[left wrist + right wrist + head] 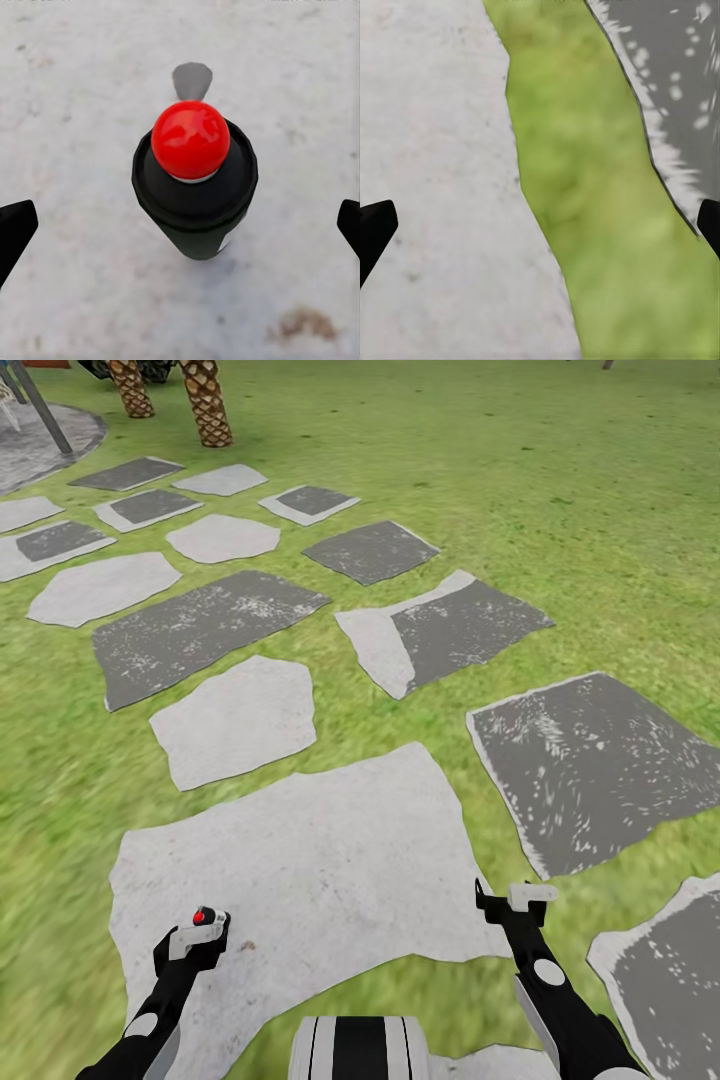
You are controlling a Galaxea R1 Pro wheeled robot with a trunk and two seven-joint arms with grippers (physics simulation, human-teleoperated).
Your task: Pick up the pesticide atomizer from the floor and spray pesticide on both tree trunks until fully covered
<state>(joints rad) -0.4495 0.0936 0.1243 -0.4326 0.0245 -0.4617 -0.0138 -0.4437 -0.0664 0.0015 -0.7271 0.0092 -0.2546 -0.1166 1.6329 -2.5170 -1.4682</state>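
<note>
Two hands show low in my head view over the grass floor (560, 480) of the garden, each reaching out from a black-and-white arm. My left hand (200, 928) hangs above the large pale grey stepping stone (330, 860) at the bottom of the view. Beneath the hand stands the black cylindrical pesticide atomizer (196, 199) with a round glossy red cap (190, 139); in the head view that red cap shows just beyond the open hand. In the left wrist view the atomizer stands in the middle with its top toward the camera, and the two black fingertips (15, 229) stand well out at either edge, apart from the bottle's body there. The hand is not clamped on it.

My right hand (512, 900) hovers at the right edge of the same pale stone. Its wrist view shows the fingertips (373, 229) spread wide with nothing between them, only pale stone, a strip of grass and the rim of a dark grey speckled paving slab (675, 67).

Farther off, more grey slabs lead toward two scaly brown palm trunks (205, 400) at the upper left.
</note>
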